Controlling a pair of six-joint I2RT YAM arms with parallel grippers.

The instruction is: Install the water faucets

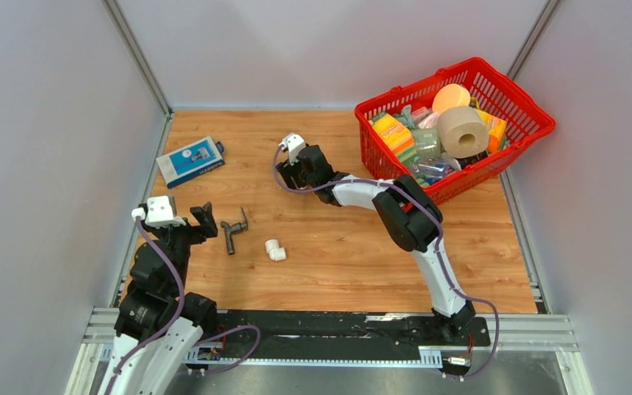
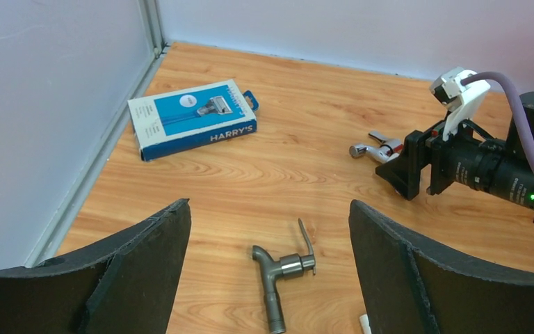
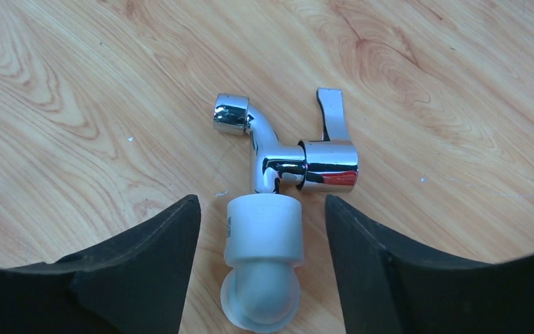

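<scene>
Wooden bench (image 1: pixel 337 255) between grey walls, red basket (image 1: pixel 415 82) at its far right. At the near left the left gripper (image 2: pixel 268 205) hangs wide open short of the dark grey faucet (image 2: pixel 276 278), which lies flat. Mid-bench the right gripper (image 3: pixel 261 198), open and holding nothing, straddles the white elbow fitting (image 3: pixel 261 236) that meets the chrome faucet (image 3: pixel 271 156).

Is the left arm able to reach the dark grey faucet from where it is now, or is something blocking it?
Probably yes. The dark grey faucet lies on the table just ahead of the open left gripper, with nothing between them.
</scene>
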